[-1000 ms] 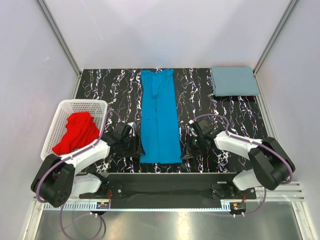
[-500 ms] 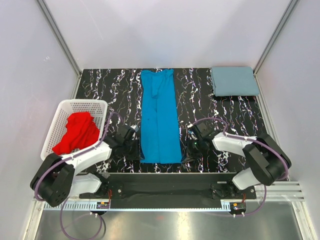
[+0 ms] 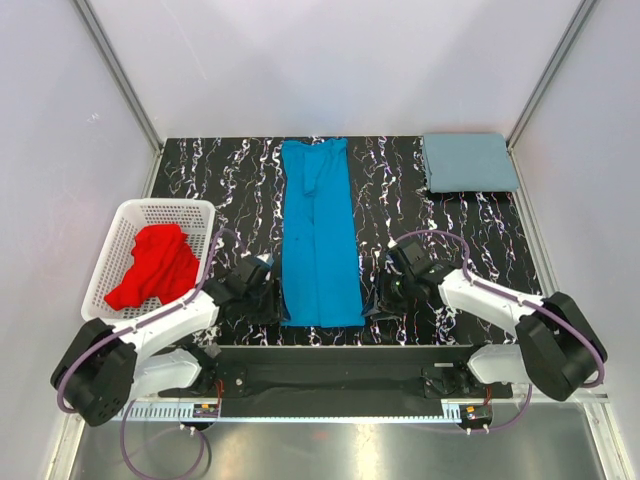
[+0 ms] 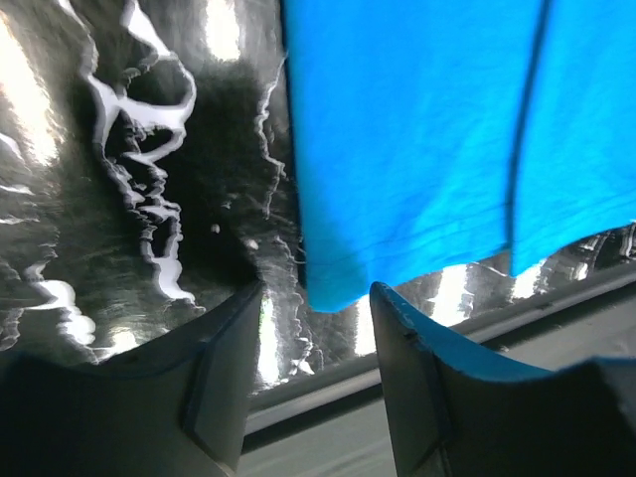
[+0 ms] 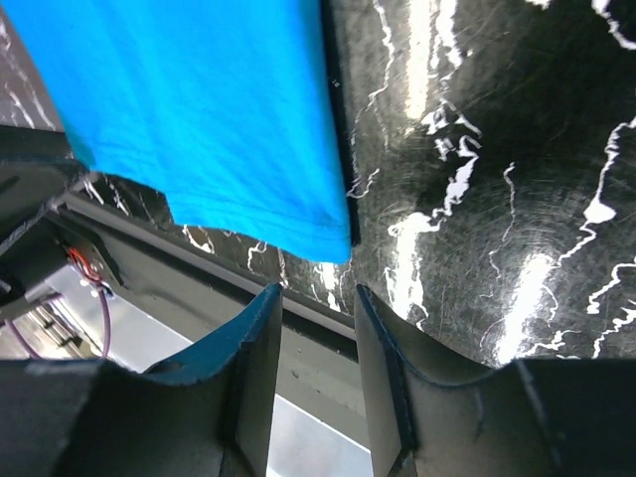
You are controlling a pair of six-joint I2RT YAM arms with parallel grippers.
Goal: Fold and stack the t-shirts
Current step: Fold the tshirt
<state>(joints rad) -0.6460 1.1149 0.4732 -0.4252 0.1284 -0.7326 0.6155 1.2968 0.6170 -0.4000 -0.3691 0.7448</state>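
A bright blue t-shirt [image 3: 319, 235] lies folded into a long strip down the middle of the black marbled table [image 3: 230, 190]. Its near left corner [image 4: 328, 288] sits just ahead of my open left gripper [image 4: 313, 343]. Its near right corner [image 5: 318, 243] sits just ahead of my open right gripper [image 5: 318, 343]. In the top view the left gripper [image 3: 270, 305] and the right gripper [image 3: 375, 300] flank the strip's near end. A folded grey-blue t-shirt [image 3: 468, 162] lies at the far right corner. A red t-shirt [image 3: 152, 265] is bunched in the basket.
A white lattice basket [image 3: 125, 225] stands at the left of the table. The table's near edge and a metal rail [image 3: 340, 355] run just behind both grippers. Frame posts stand at the far corners.
Both grippers have hardly moved, staying beside the near corners of the blue strip. The shirts have not moved.
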